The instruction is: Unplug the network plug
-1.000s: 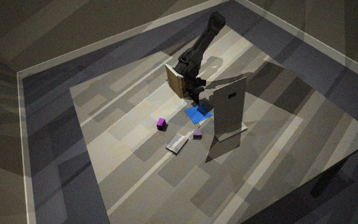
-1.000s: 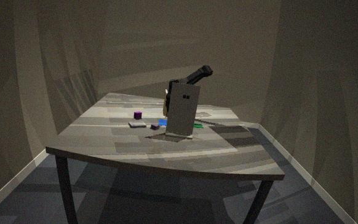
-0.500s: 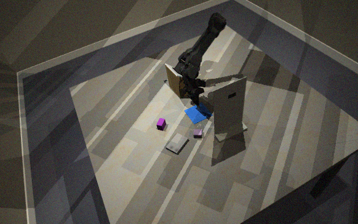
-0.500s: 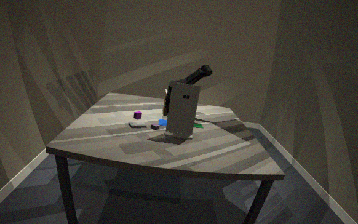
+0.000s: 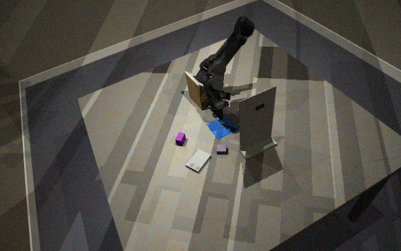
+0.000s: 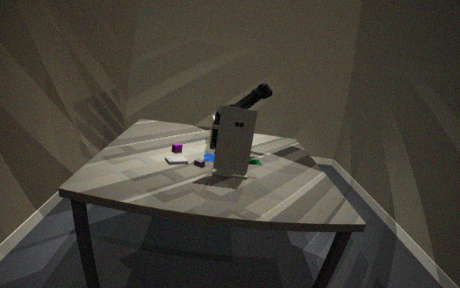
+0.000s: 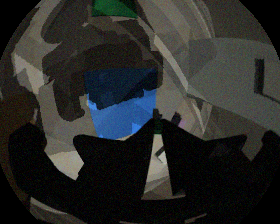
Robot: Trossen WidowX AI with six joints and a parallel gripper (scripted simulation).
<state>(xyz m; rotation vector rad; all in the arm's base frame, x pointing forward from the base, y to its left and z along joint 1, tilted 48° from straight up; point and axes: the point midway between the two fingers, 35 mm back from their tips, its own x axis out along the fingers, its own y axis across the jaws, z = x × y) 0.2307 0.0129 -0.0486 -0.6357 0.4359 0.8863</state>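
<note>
Arm low, hand [image 5: 223, 111] (clamped) downward

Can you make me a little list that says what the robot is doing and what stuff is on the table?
arm: black robot arm, bent down low over the table
gripper: black gripper, shut on a small plug, hard to see
below gripper: blue marked square
panel: grey upright panel beside the square
other things: bright purple cube, pale purple block, flat white slab, green patch
</note>
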